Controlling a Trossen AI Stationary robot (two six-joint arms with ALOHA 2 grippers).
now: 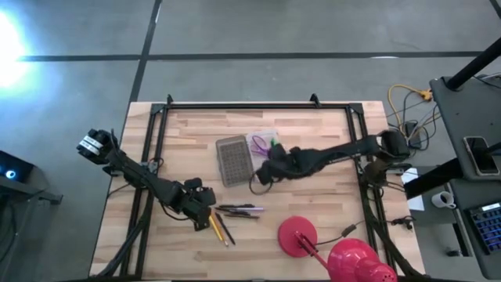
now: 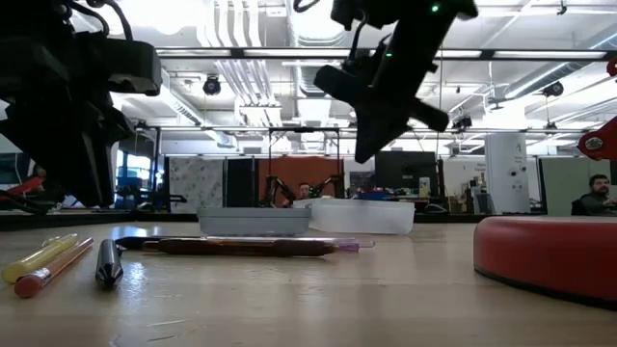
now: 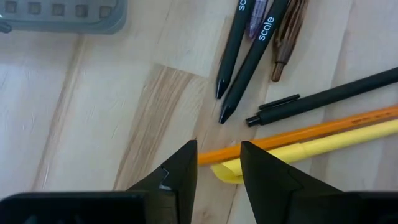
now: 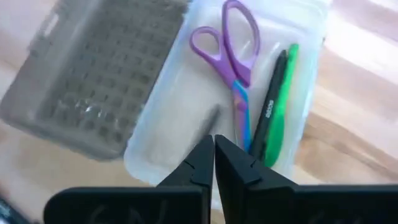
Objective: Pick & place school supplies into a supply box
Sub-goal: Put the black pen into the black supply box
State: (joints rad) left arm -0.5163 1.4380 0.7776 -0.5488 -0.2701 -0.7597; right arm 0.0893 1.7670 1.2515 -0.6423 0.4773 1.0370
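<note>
The supply box lies open: its grey grid lid rests flat beside its clear tray. In the tray lie purple-handled scissors, a black pen and a green marker. My right gripper hangs shut over the tray's near end with nothing in it. On the wood lie dark pens, a black pen, an orange pencil and a yellow marker. My left gripper stands open over the ends of the pencil and marker, one finger on either side.
A red lamp with a round base and a red shade lies at the near right; the base shows large in the low view. Black frame rails run round the table. Bare wood lies at the far left.
</note>
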